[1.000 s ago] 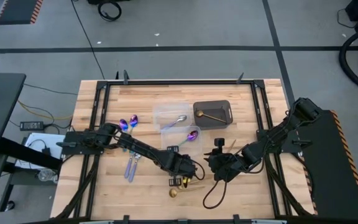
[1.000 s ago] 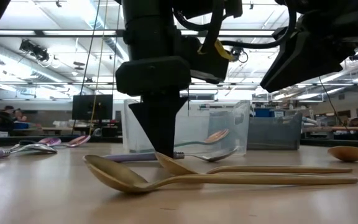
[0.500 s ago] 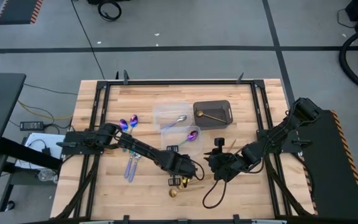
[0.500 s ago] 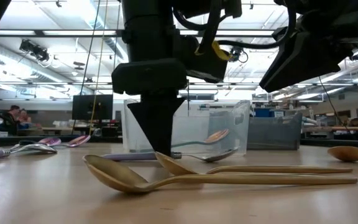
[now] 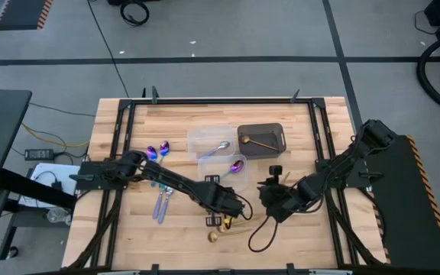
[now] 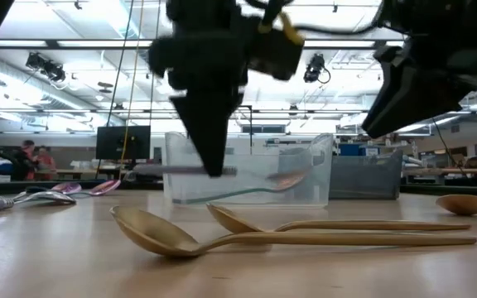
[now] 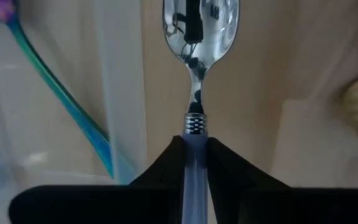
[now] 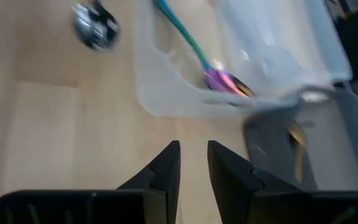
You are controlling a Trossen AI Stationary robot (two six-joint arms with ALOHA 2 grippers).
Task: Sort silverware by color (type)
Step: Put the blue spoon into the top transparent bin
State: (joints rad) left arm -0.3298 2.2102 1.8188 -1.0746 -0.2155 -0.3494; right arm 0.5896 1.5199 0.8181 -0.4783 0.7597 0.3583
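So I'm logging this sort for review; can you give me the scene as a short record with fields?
left pincer: shut on the silver spoon by its pale blue handle, lifted off the table
right pincer: holds nothing, fingers slightly apart, hovering near the clear tubs
near clear tub: holds one purple spoon
far clear tub: holds one silver spoon
dark tub: holds one gold spoon
table front: two gold spoons lying loose
table left: purple and silver pieces unsorted

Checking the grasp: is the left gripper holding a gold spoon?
No. The left gripper clamps the pale blue handle of a silver spoon.
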